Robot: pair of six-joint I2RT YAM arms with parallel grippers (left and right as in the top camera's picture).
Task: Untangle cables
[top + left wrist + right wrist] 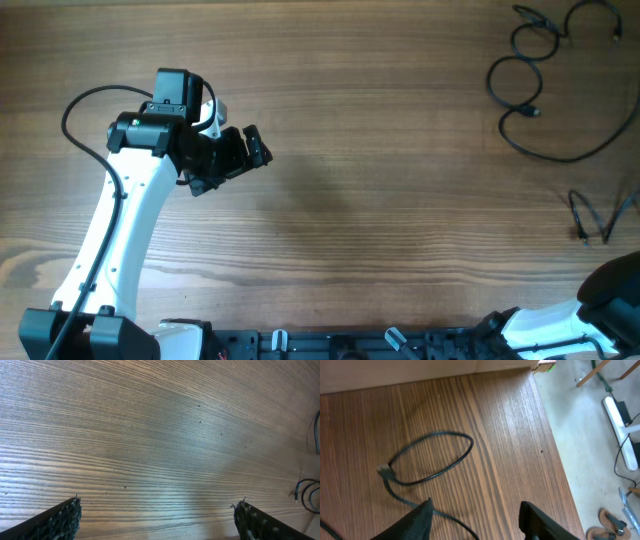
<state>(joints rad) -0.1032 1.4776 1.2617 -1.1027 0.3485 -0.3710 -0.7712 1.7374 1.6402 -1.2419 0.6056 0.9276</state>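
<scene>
Right gripper (475, 525): jaws wide, holding nothing, bottom of frame, partly cut off. Just beyond it, one thin black loop of the cables (445, 434) lies flat on the wood-grain table (510, 420). The rest are loose loops in the overhead's upper right. Left gripper (157, 525): jaws wide over bare laminate.

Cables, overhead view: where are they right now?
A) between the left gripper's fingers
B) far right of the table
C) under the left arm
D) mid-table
B: the cables lie in loose loops at the right side of the table, and the open left gripper has only bare wood below it.
</scene>
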